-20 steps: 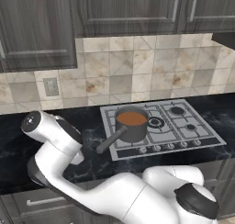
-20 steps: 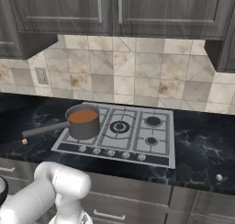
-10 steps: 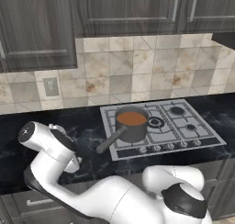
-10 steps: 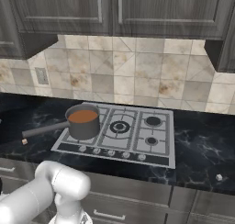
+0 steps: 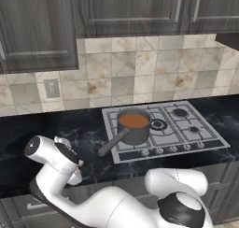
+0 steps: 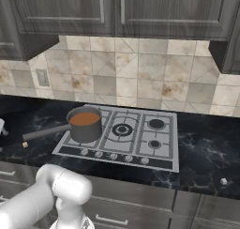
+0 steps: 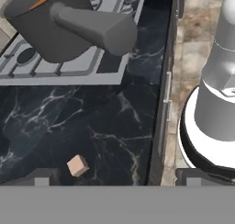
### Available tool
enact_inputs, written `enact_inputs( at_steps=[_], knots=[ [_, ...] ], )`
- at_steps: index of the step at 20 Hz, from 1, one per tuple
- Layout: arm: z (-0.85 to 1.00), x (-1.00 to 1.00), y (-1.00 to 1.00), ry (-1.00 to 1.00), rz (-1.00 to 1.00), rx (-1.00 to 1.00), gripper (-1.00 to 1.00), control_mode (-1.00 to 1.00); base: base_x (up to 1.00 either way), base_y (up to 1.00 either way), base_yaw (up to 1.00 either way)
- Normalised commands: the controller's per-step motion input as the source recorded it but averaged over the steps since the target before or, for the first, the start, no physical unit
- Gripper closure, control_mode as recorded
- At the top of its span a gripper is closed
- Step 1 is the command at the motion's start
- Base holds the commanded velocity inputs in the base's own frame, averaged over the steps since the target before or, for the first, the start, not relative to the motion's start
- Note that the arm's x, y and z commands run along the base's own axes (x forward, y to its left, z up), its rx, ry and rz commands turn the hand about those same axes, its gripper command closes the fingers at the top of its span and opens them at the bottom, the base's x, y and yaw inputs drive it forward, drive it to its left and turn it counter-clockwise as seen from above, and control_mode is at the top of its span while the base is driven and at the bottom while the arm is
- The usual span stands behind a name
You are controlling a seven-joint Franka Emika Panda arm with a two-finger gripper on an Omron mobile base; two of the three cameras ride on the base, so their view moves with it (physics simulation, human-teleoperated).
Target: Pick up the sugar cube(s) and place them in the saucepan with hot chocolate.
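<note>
The sugar cube (image 7: 77, 165) is a tiny tan cube on the black marble counter, seen also as a speck left of the stove (image 6: 25, 144). My gripper (image 7: 117, 179) hangs open well above the counter, with the cube still some way beyond its fingertips, untouched. The saucepan with hot chocolate (image 5: 133, 126) stands on the stove's front left burner, reddish-brown liquid inside, and its long dark handle (image 7: 92, 28) points toward my hand. In the left base view my hand (image 5: 77, 168) is over the counter's front edge, left of the handle's end.
The gas stove (image 6: 123, 134) with its row of front knobs fills the counter's middle. A small pale object (image 6: 223, 181) lies far right on the counter. The counter's front edge (image 7: 160, 126) runs close beside my gripper. Tiled wall and dark cabinets stand behind.
The arm has sunk lower and drawn toward the counter's front edge at the left. The gripper has stayed open. Saucepan and cube have not moved.
</note>
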Motion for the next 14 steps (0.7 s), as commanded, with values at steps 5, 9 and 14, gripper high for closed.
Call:
enact_inputs(
  at_steps=[5, 9, 14],
  knots=[
    [-0.37, 0.22, -0.19, 0.06, 0.00, 0.10, -1.00, -1.00, 0.00, 0.00, 0.00],
    [-0.31, 0.34, -0.18, 0.09, 0.00, 0.12, -1.00, -1.00, 0.00, 0.00, 0.00],
    [-0.36, 0.42, -0.08, 0.04, 0.00, 0.05, -1.00, -1.00, 0.00, 0.00, 0.00]
  ],
)
